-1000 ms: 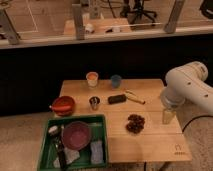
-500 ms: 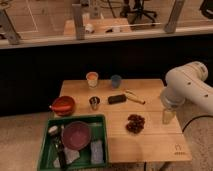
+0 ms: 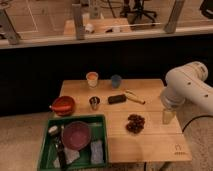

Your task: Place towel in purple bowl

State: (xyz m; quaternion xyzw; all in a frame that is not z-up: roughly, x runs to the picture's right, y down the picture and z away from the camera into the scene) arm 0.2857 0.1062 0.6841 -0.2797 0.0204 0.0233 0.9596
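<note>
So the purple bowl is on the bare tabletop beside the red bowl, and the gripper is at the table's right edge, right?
Not quite. The camera view shows the purple bowl inside the green tray, not on the bare tabletop. The red bowl is beside it, just outside the tray, and the gripper, open, is at the tabletop's right edge.

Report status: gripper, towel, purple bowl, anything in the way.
Gripper open, empty, over right edge of table. Towel in green bin, beside purple bowl, not in it. Dark clump lies between gripper and bin.
</note>
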